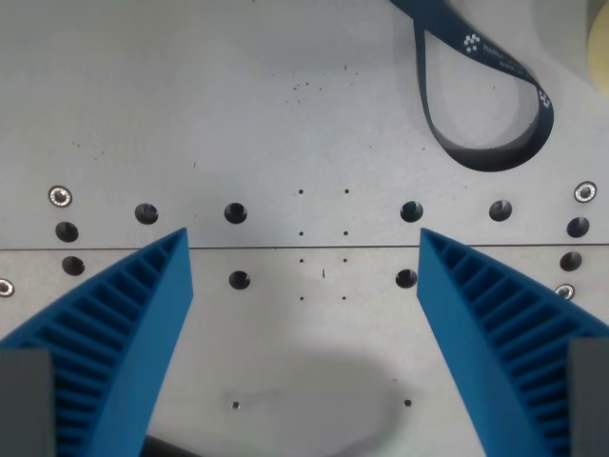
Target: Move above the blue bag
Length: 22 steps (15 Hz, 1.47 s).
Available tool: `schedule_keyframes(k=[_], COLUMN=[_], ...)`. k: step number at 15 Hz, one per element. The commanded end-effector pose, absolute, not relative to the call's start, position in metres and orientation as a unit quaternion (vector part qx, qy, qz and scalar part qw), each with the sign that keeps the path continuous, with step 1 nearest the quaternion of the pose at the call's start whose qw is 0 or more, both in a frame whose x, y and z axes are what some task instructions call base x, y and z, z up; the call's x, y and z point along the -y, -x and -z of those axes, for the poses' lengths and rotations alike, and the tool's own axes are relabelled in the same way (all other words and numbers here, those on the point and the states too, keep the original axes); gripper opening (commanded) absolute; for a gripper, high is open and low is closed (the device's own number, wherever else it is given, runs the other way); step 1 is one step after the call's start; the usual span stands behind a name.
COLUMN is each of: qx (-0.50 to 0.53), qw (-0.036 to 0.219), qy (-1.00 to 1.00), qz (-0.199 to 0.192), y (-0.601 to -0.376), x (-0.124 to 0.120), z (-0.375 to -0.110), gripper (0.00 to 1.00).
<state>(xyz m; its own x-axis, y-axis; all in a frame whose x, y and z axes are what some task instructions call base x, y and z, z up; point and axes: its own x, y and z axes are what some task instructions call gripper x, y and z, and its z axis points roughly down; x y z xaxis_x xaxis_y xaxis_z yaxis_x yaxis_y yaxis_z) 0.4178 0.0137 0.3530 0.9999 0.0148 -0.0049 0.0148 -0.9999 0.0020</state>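
My gripper [304, 249] is open, its two blue ribbed fingers [124, 324] spread wide over a grey metal table with nothing between them. A dark blue strap [476, 105] with white print loops on the table at the wrist view's upper right. It looks like a handle of the blue bag. The bag's body is out of frame.
The grey table plate [238, 114] has a row of bolt holes [235, 212] and a seam running across the middle. A pale yellow object's edge [599, 43] shows at the top right corner.
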Motion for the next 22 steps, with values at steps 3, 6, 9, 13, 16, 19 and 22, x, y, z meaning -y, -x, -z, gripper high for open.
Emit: schedule_keyframes(k=[3, 6, 9, 13, 16, 19, 22], qx=[-0.007, -0.002, 0.01, 0.037, 0.061, 0.092, 0.124], qw=[0.001, 0.001, 0.001, 0.004, 0.006, 0.009, 0.011], qy=[-1.0, -1.0, -1.0, -0.999, -0.998, -0.996, -0.992], qz=[-0.001, -0.001, -0.002, -0.007, -0.007, -0.008, -0.007], y=[-0.418, -0.418, -0.42, -0.426, -0.433, -0.442, -0.452], x=[-0.014, -0.013, -0.011, -0.006, 0.001, 0.01, 0.02], z=[-0.355, -0.355, -0.352, -0.345, -0.336, -0.326, -0.314], gripper=[1.0, 1.0, 1.0, 1.0, 1.0, 1.0, 1.0])
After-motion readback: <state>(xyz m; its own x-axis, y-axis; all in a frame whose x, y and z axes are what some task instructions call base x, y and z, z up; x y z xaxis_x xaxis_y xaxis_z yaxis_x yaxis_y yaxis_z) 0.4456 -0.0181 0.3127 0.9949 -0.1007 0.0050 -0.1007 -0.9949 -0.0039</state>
